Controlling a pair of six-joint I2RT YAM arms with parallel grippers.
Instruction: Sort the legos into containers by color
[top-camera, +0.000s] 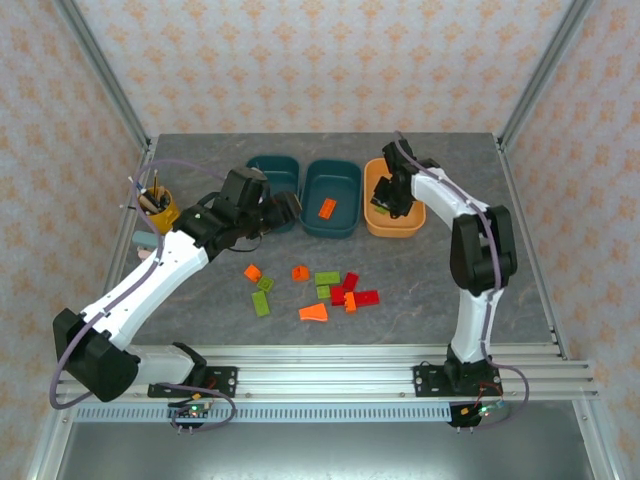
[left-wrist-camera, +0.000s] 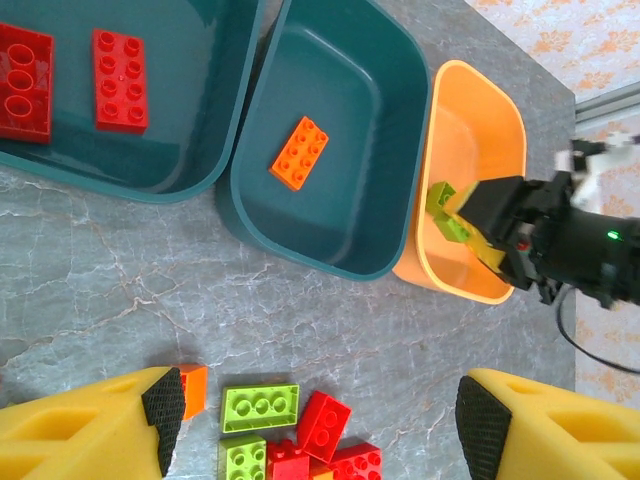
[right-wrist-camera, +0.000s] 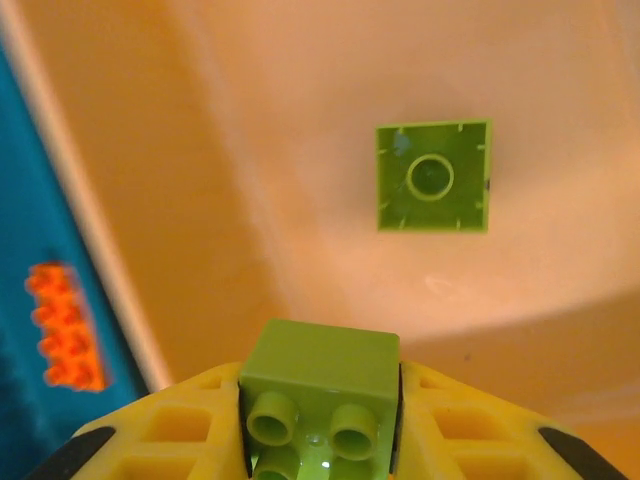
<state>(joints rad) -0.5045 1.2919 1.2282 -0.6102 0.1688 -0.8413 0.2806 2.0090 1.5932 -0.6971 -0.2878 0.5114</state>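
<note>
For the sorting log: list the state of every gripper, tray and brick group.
Left gripper: open, empty.
Right gripper: releasing green brick.
Left teal tray: holds two red bricks.
Middle teal tray: holds one orange brick.
Orange tray: holds second green brick.
Loose bricks: unsorted, outside trays.

The top external camera looked steeply down from above and behind the arm bases (top-camera: 440, 378) over the whole grey marbled tabletop (top-camera: 430, 275). The left wrist camera looked down from mid-height on the shallow orange plastic tray (left-wrist-camera: 470, 95), which the right wrist camera faced from close inside.
</note>
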